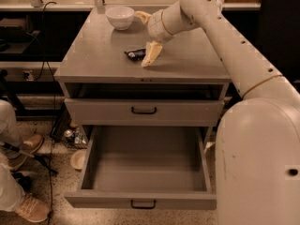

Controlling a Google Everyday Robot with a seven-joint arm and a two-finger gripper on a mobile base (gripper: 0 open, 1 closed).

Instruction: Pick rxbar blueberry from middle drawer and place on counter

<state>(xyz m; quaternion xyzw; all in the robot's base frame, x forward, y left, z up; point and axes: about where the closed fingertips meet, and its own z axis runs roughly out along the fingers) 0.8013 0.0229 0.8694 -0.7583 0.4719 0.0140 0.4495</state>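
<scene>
rxbar blueberry (133, 54) flat on counter (187, 62), print unreadable. Hand (146, 35) spread wide, lower finger at its right end.

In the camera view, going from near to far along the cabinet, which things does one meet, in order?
Open middle drawer → upper drawer front → counter → rxbar → bowl. The gripper, open, hangs over the counter just right of the rxbar.

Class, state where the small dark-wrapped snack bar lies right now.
In the camera view, the dark blue-black rxbar blueberry lies flat on the broad grey counter, nearer the camera than the white bowl, beside the cream gripper, jaws open.
</scene>
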